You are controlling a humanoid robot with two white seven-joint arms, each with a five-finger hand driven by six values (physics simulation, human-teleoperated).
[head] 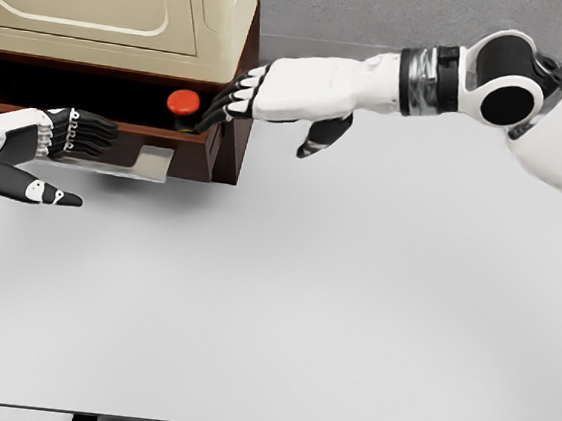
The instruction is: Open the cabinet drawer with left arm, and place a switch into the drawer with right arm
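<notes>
Your right hand point(273, 94) reached across from the right with its dark fingers point(227, 99) stretched toward the open drawer point(182, 150) of the cabinet point(131, 14). Those fingers were loosely extended rather than curled, and the thumb point(324, 138) hung down apart from them, over the white table point(301, 303). The fingertips sat right beside the switch point(183, 103), a red-capped button on a dark base, which stood inside the drawer near its right wall. You could not tell whether the fingertips were touching the switch or merely close to it; nothing showed them wrapped around it.

Your left hand point(41, 150) came in at the left edge, level with the drawer front. Its fingers point(88, 133) were bent against the grey handle plate point(130, 163) at the drawer's front, and the thumb point(32, 187) lay out flat below and clear of it. Whether you really gripped the handle or just rested against it was hard to make out.

The cabinet was cut off by the top and left edges, so you saw only its cream door panels and brown frame. The drawer's interior was in deep shadow, and its left part was in view above your left hand.
</notes>
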